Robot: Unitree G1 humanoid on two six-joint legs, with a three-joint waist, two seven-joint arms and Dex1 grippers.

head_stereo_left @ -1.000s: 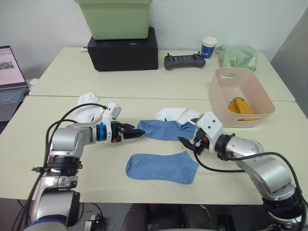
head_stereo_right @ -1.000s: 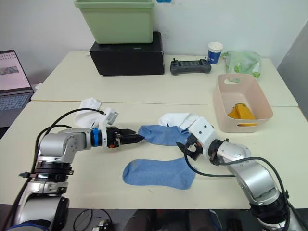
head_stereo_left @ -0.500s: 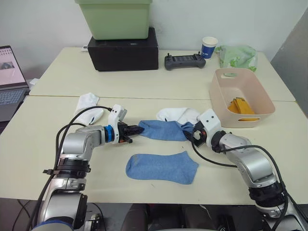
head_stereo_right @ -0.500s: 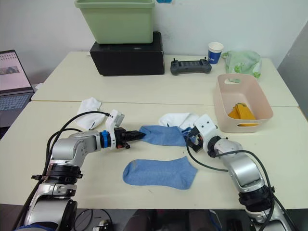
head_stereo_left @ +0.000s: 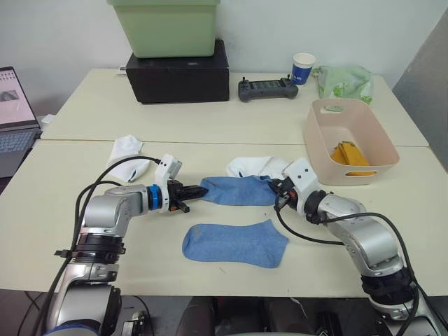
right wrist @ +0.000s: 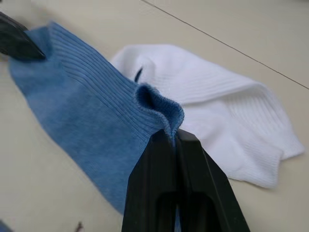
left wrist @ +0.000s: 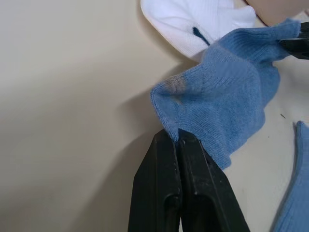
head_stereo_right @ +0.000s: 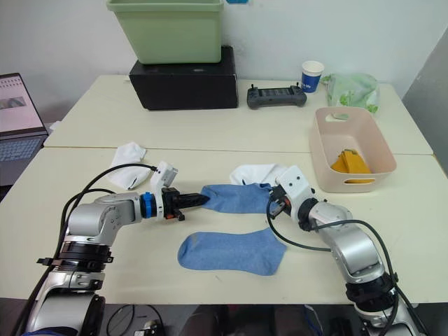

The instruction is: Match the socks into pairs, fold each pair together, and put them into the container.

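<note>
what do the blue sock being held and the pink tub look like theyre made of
The held blue sock looks like soft knitted fabric, likely cotton blend: ribbed cuff, fine knit texture, and it bunches where each end effector pinches it. The pink tub looks like moulded plastic with a smooth, slightly matte finish: rigid thin walls, rounded corners, a cut-out handle slot.

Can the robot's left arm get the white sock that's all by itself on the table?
Probably yes, but not right now. That white sock lies close beside the left arm with nothing in the way, but the left gripper is shut on the blue sock and would need to let go first.
</note>
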